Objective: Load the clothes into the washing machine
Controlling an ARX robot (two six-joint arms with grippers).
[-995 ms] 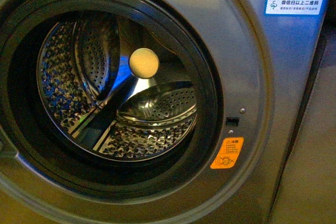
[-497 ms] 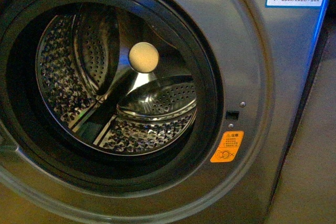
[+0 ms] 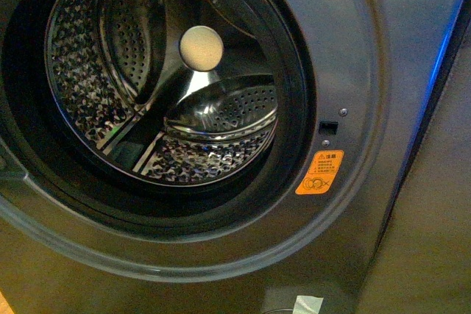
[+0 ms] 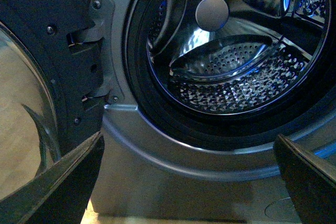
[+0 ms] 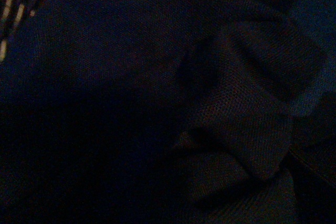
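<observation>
None of the clothes [image 5: 231,103] lie inside the drum [image 3: 184,159] of the washing machine [image 3: 346,56]; loading looks not yet begun. Left gripper [image 4: 188,137] hangs before the drum, jaws wide apart, empty. Clothes fill the right wrist view; whether the right gripper clamps them I cannot tell. Next: carry them into the drum.

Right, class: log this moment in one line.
grey metallic washing machine: open | perforated steel drum: empty | left hand: open | dark navy fabric clothes: fill right wrist view
</observation>
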